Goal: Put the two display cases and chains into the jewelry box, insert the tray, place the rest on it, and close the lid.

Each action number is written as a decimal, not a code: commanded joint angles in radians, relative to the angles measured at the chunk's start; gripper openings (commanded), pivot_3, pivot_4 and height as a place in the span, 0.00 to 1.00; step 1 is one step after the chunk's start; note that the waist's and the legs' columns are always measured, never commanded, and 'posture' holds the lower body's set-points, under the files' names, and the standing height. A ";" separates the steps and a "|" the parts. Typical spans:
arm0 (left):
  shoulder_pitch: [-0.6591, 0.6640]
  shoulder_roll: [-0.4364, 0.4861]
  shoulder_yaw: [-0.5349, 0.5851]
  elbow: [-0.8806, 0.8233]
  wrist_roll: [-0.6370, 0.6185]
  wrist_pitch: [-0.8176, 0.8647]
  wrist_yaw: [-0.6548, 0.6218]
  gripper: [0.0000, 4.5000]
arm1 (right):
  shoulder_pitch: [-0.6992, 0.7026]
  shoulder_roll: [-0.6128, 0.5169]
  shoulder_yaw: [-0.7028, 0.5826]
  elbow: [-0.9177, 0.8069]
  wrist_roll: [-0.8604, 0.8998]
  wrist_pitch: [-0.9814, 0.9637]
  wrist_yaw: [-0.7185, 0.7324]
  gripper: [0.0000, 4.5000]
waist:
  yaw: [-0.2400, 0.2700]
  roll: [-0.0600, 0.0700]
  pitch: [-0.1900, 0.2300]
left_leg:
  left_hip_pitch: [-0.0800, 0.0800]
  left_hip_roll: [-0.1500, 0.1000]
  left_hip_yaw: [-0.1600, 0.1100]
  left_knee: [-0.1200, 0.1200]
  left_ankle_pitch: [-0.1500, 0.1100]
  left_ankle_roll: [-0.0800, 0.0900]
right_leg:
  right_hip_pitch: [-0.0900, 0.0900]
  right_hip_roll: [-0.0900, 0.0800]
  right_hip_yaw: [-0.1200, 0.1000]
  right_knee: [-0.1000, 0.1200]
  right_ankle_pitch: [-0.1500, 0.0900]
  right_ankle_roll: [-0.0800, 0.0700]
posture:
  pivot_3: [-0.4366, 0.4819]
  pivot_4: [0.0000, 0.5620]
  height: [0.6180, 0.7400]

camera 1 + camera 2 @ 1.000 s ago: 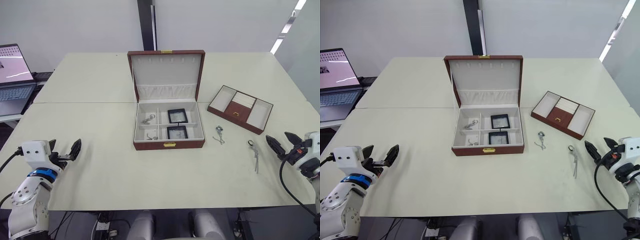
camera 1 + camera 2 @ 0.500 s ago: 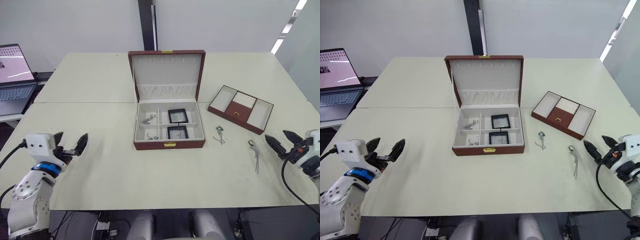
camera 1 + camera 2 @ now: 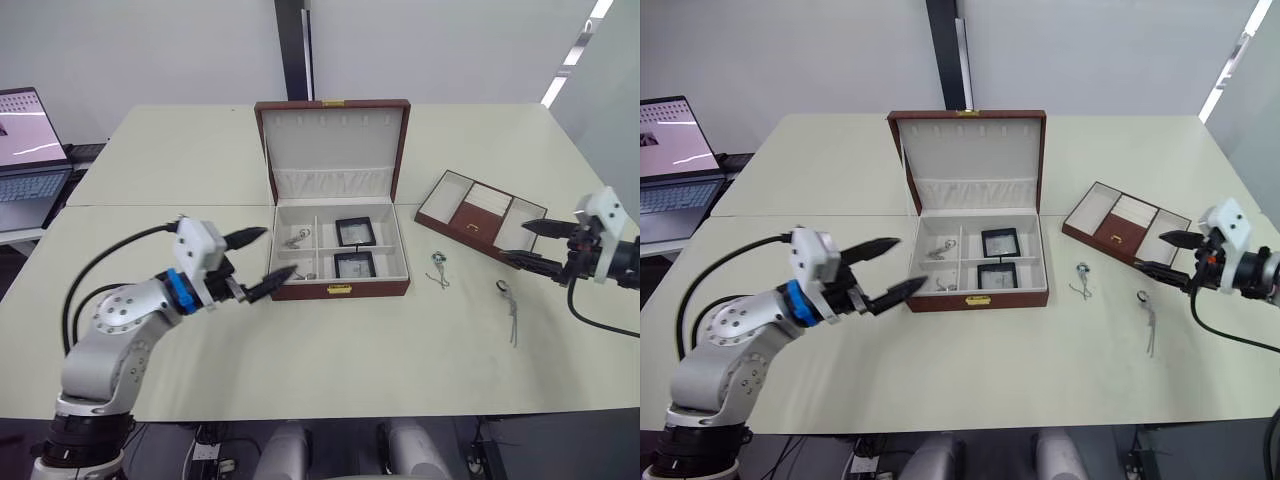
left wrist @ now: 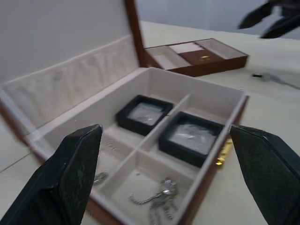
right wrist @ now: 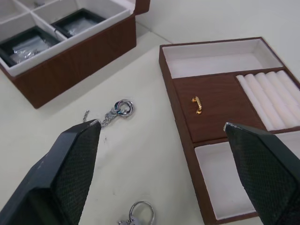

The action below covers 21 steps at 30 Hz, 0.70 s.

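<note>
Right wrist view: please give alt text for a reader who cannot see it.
The open right gripper hovers over the brown tray on the cream table, two small jewelry pieces beside it. The jewelry box holds two display cases.

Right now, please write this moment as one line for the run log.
box: lid open, both cases and chains inside | tray: on table, not inserted | left gripper: open by box | right gripper: open near tray

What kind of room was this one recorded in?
Probably an office or lab: plain pale tables pushed together, an open laptop on a side desk, bare white walls, and a ceiling light strip.
</note>
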 commanded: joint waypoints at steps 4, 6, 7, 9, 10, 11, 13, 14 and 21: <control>-0.046 -0.040 -0.066 -0.006 0.016 -0.079 -0.081 1.00 | -0.149 0.018 0.102 0.214 -0.113 -0.116 0.074 0.99 | 0.000 0.000 0.000 | 0.000 0.000 0.000 0.000 0.000 0.000 | 0.000 0.000 0.000 0.000 0.000 0.000 | 0.48 0.27 1.00; -0.057 -0.057 -0.076 0.000 0.016 -0.091 -0.092 1.00 | -0.193 0.037 0.118 0.302 -0.147 -0.162 0.066 0.99 | 0.000 0.000 0.000 | 0.000 0.000 0.000 0.001 0.000 0.000 | 0.000 0.000 0.000 0.000 0.000 0.000 | 0.48 0.27 1.00; -0.061 -0.064 -0.080 0.005 0.019 -0.100 -0.096 1.00 | -0.213 0.046 0.128 0.346 -0.167 -0.184 0.058 0.99 | -0.001 0.000 0.000 | 0.000 0.000 0.000 0.001 0.000 0.000 | 0.000 0.000 0.000 0.000 0.000 0.000 | 0.48 0.27 1.00; -0.066 -0.082 -0.091 0.017 0.027 -0.123 -0.106 1.00 | -0.249 0.063 0.152 0.447 -0.214 -0.245 0.047 0.99 | 0.000 0.000 0.000 | 0.000 0.000 0.000 0.000 0.000 0.000 | 0.000 0.000 0.000 0.000 0.000 0.000 | 0.48 0.27 1.00; -0.066 -0.088 -0.097 0.023 0.033 -0.135 -0.111 1.00 | -0.265 0.072 0.159 0.491 -0.232 -0.273 0.046 0.99 | 0.000 0.000 0.000 | 0.000 0.000 0.000 0.000 0.000 0.000 | 0.000 0.000 0.000 0.000 0.000 0.000 | 0.48 0.27 1.00; -0.065 -0.093 -0.102 0.026 0.038 -0.143 -0.117 1.00 | -0.280 0.079 0.165 0.529 -0.247 -0.296 0.045 0.99 | 0.000 0.000 0.000 | 0.000 0.000 0.000 0.000 0.000 0.000 | 0.000 0.000 0.000 0.000 0.000 0.000 | 0.48 0.27 1.00; -0.057 -0.101 -0.111 0.033 0.048 -0.160 -0.125 1.00 | -0.311 0.094 0.172 0.596 -0.271 -0.332 0.045 0.99 | 0.000 0.000 0.000 | 0.000 0.000 0.000 0.001 0.000 0.000 | -0.001 0.000 0.000 0.000 0.000 0.000 | 0.48 0.27 1.00; -0.054 -0.104 -0.114 0.037 0.053 -0.169 -0.126 1.00 | -0.324 0.102 0.174 0.621 -0.281 -0.345 0.044 0.99 | -0.001 0.000 0.000 | 0.000 0.000 0.000 0.001 0.000 0.000 | -0.001 0.000 0.001 0.000 0.000 0.000 | 0.48 0.27 1.00; -0.030 -0.122 -0.112 0.070 0.072 -0.224 -0.136 1.00 | -0.383 0.146 0.177 0.729 -0.327 -0.404 0.029 0.90 | -0.003 0.001 0.000 | 0.000 0.000 0.001 0.001 0.000 0.000 | -0.001 0.000 0.001 0.000 0.000 0.000 | 0.48 0.27 1.00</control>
